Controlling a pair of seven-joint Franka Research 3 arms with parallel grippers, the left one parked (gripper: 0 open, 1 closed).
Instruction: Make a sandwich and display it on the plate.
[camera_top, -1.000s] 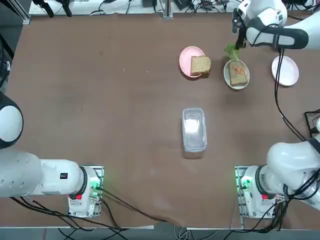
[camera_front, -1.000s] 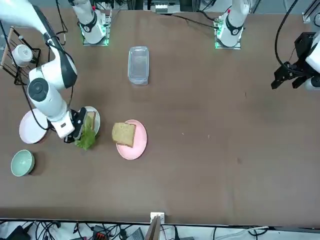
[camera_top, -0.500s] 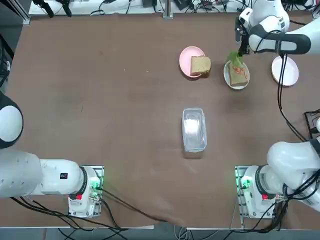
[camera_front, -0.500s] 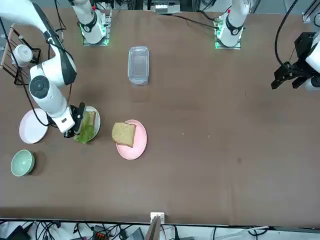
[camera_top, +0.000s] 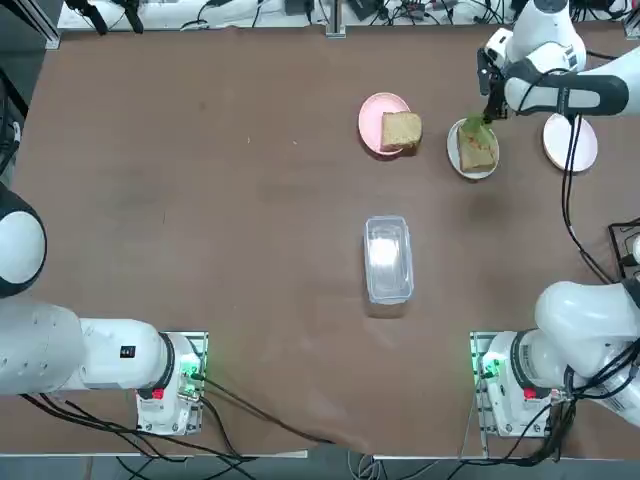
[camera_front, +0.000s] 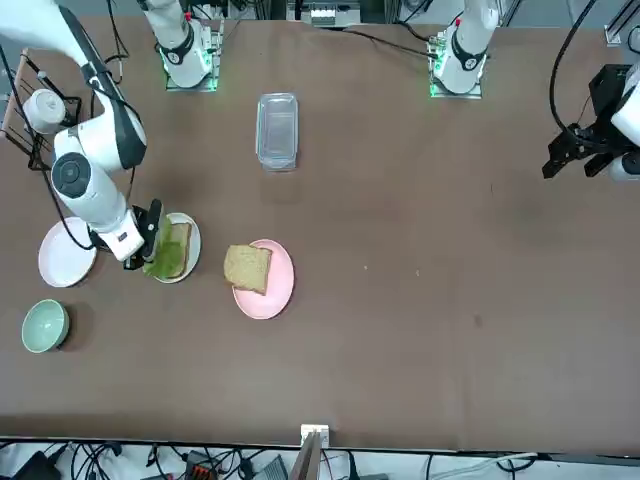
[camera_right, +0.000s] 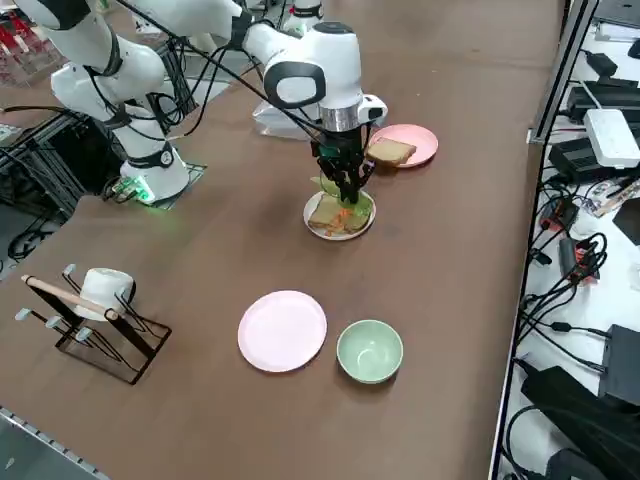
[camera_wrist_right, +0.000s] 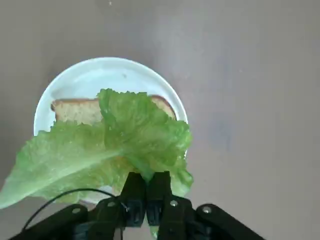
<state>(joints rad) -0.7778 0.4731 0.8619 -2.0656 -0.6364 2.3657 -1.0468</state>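
My right gripper (camera_top: 488, 108) (camera_front: 150, 236) (camera_right: 345, 180) (camera_wrist_right: 146, 186) is shut on the frilly edge of a green lettuce leaf (camera_wrist_right: 107, 145) (camera_top: 474, 126) (camera_right: 333, 189). The leaf hangs just over the small white plate (camera_wrist_right: 100, 75) (camera_top: 459, 160) (camera_front: 193, 237) (camera_right: 318, 229) and covers part of it. On that plate lies one slice of tan bread (camera_wrist_right: 72, 111) (camera_top: 478, 152) (camera_front: 179, 243) with orange-red streaks on top. A second bread slice (camera_top: 400, 130) (camera_front: 247, 267) (camera_right: 389, 152) rests on the pink plate (camera_top: 375, 112) (camera_front: 274, 292) (camera_right: 420, 136) beside it.
An empty pale pink plate (camera_top: 572, 142) (camera_front: 65, 252) (camera_right: 283, 330) and a pale green cup (camera_front: 45, 325) (camera_right: 369, 351) sit to the robot's right of the white plate. A clear lidded container (camera_top: 388, 258) (camera_front: 277, 130) lies mid-table. A wire mug rack (camera_right: 95, 310) stands at the right edge.
My right gripper has carried the lettuce from beyond the white plate's far rim toward the robot, so the leaf now hangs over the bread. Nothing else moved.
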